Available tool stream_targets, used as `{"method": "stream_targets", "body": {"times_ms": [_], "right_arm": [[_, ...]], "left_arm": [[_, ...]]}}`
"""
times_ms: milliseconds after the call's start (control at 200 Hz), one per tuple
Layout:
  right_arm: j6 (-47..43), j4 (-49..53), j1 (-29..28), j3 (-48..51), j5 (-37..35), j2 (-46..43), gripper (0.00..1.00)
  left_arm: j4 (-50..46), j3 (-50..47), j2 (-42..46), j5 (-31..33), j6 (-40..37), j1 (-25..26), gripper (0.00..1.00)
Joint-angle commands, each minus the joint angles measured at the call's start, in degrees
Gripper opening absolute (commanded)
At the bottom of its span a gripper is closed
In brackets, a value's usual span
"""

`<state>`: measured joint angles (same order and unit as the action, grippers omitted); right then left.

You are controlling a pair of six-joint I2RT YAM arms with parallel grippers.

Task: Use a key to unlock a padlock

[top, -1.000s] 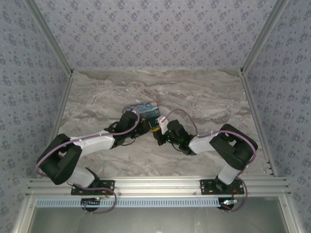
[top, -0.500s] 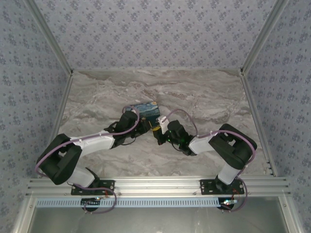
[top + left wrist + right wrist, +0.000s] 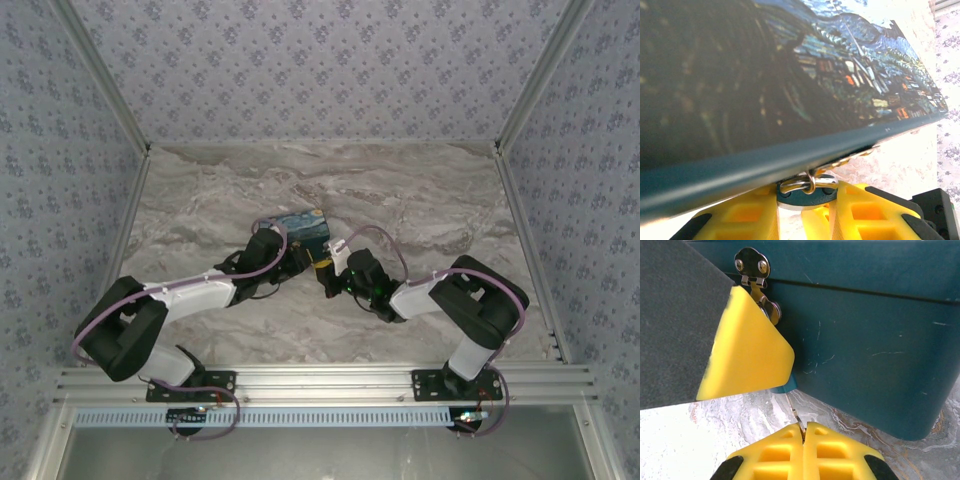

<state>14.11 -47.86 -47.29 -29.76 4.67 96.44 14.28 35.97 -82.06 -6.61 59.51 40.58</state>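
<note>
Marbled counter (image 3: 440,200) carries the painted tin box (image 3: 870,340). The padlock (image 3: 789,384) hangs from its hasp (image 3: 752,262) on the near face, pinched by your left end effector (image 3: 807,202). Your right end effector (image 3: 803,440) is clamped on the key (image 3: 797,419), whose tip reaches the lock's underside. Line the blade up with the keyway and push gently, because the box wall just behind probably leaves little room to turn.

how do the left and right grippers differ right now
The left gripper has jaws parted around the teal padlock; the right gripper has jaws pressed together on a thin key. The left gripper sits close against the tin box below its hasp; the right gripper is close to it too. Both have yellow fingers.
</note>
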Motion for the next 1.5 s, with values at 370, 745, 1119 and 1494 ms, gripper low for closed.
{"method": "stream_targets", "body": {"times_ms": [370,745,1119,1494], "right_arm": [[1.3,-9.1,-0.1,-0.2,-2.3,0.8,0.00],[-1.8,-11.3,-0.1,-2.0,-1.3,1.7,0.00],[-1.6,-11.7,0.0,-4.1,1.1,1.5,0.00],[0.0,-12.3,0.9,-6.3,3.7,0.3,0.00]], "left_arm": [[4.0,2.0,2.5,-1.7,2.5,0.8,0.25],[2.6,2.5,3.6,-2.4,2.9,0.8,0.25],[0.9,2.4,4.1,-2.9,2.1,0.8,0.25],[1.4,2.3,2.7,-3.9,1.9,0.8,0.25]]}}
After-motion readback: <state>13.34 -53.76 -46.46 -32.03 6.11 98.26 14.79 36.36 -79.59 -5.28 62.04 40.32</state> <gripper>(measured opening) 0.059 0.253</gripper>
